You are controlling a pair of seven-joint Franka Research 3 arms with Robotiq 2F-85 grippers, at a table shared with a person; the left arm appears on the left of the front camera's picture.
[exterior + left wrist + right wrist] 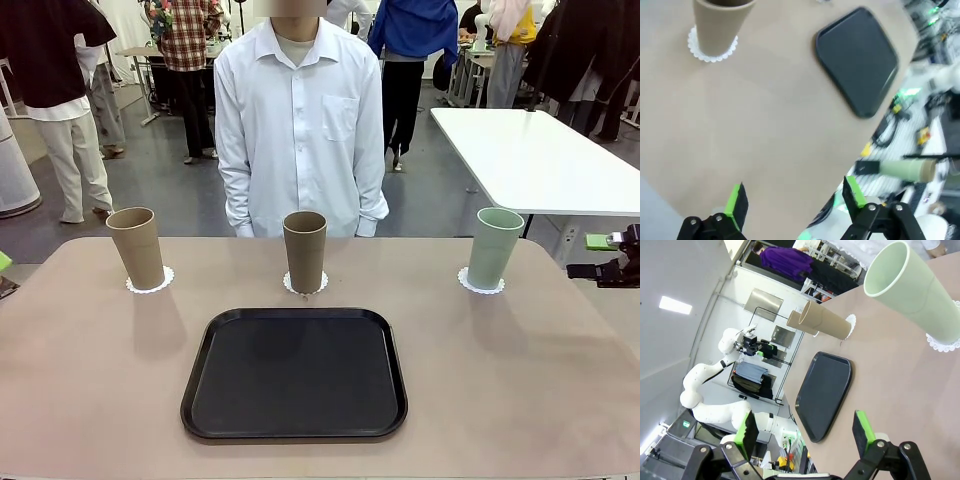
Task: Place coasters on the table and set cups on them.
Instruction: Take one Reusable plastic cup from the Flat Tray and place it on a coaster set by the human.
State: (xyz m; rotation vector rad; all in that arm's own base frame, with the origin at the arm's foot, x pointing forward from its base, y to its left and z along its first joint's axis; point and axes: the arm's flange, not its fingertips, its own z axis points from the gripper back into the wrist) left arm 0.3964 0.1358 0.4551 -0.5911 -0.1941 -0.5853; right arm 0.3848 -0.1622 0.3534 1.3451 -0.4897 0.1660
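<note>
Three cups (305, 250) hiding most of each coaster (150, 283), right gripper (600, 270) cropped, both jaws spread, empty

This looked like a robotics lab in a large open hall: a grey floor (170, 190), white work tables (530, 150) with people standing about them, and a white robot arm (715, 405) beside equipment racks and cables
</note>
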